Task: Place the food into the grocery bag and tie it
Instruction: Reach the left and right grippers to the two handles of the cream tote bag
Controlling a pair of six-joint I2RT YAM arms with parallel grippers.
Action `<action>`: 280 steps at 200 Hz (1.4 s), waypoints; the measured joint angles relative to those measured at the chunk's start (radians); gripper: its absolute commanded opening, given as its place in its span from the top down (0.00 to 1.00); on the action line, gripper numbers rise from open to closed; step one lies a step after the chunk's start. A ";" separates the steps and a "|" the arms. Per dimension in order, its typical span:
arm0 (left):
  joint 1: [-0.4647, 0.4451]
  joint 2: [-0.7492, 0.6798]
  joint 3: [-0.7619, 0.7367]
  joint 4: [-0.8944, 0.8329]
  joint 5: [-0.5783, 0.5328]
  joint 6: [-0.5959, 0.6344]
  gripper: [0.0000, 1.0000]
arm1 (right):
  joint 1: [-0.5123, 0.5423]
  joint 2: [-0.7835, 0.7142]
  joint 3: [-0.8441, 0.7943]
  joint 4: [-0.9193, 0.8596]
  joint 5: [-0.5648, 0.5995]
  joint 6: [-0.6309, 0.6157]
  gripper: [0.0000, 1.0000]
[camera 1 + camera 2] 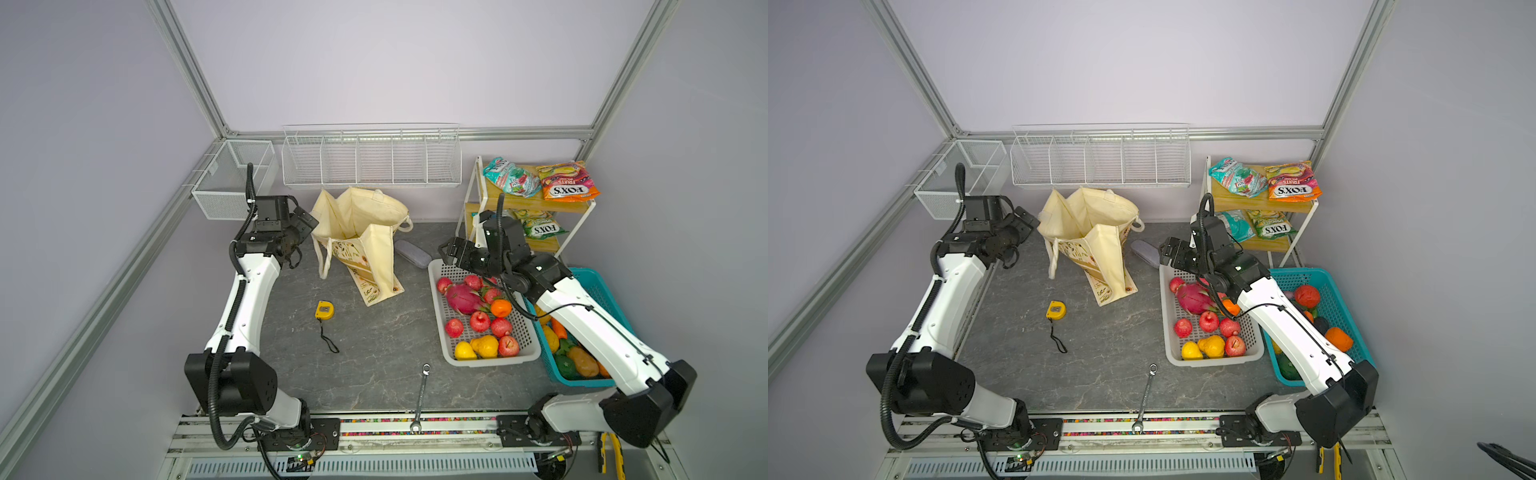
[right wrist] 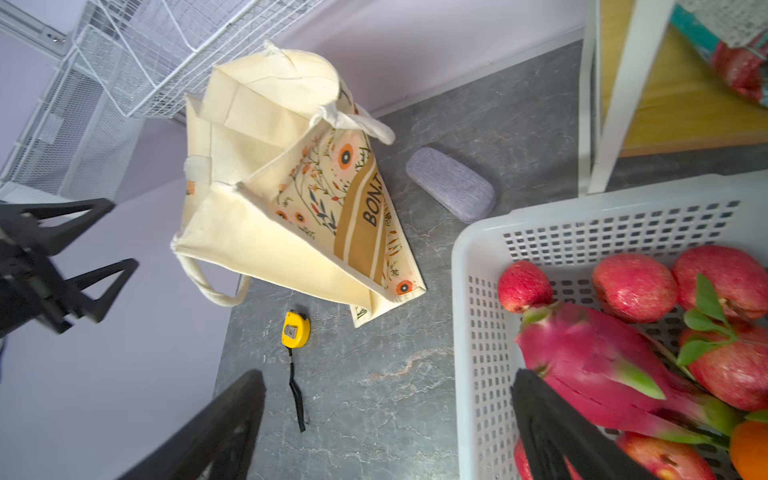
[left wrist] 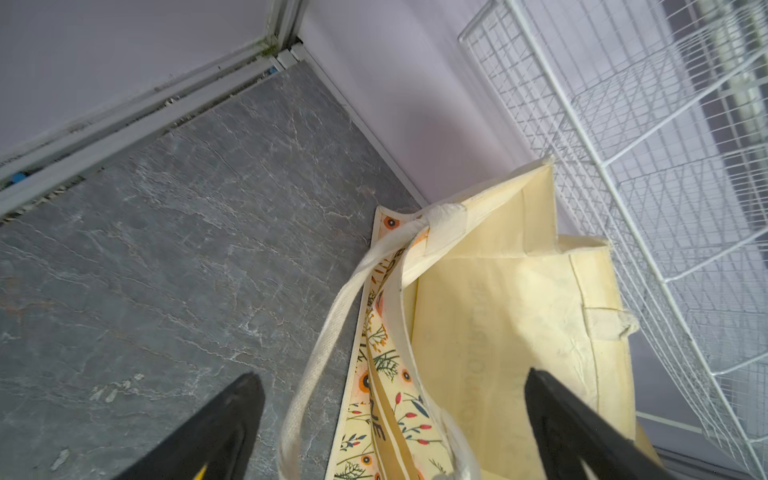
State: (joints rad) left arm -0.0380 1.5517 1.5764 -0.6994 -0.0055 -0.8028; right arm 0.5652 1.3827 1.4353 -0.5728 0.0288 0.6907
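The cream grocery bag (image 1: 357, 232) (image 1: 1092, 237) stands open at the back of the table, partly slumped. My left gripper (image 1: 305, 222) (image 3: 392, 374) is open beside the bag's left rim. In the left wrist view a white handle (image 3: 328, 332) and the printed side lie below the gap. My right gripper (image 1: 451, 253) (image 2: 389, 374) is open and empty over the far left corner of the grey basket (image 1: 436, 316). That basket holds food: a pink dragon fruit (image 1: 463, 297) (image 2: 582, 365), red apples, an orange and yellow pieces. Snack packets (image 1: 567, 180) lie on the shelf.
A teal basket (image 1: 598, 282) with vegetables sits under my right arm. A grey case (image 1: 411, 253) lies between bag and grey basket. A yellow tape measure (image 1: 324, 310) and a wrench (image 1: 422, 395) lie on the table. White wire racks (image 1: 372, 158) hang on the back wall above the bag.
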 measured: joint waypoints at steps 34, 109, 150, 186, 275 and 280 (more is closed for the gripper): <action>0.019 0.100 0.047 0.003 0.081 0.007 0.09 | 0.013 0.040 0.055 -0.020 -0.009 -0.014 0.04; 0.027 0.269 0.179 -0.027 0.191 0.068 0.24 | 0.014 0.210 0.284 -0.067 -0.071 -0.031 0.04; 0.030 0.346 0.288 -0.055 0.231 0.098 0.41 | 0.014 0.321 0.438 -0.098 -0.102 -0.042 0.04; 0.032 0.397 0.359 -0.106 0.265 0.144 0.51 | 0.014 0.437 0.559 -0.096 -0.163 -0.066 0.03; 0.036 0.445 0.414 -0.237 0.297 0.264 0.91 | -0.025 0.866 1.007 -0.174 -0.226 -0.069 0.02; 0.037 0.448 0.417 -0.243 0.300 0.273 0.92 | -0.030 0.878 1.020 -0.178 -0.224 -0.066 0.01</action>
State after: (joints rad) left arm -0.0010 1.9995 1.9938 -0.9424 0.2943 -0.5301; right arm 0.5354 2.2604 2.4550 -0.7506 -0.1951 0.6247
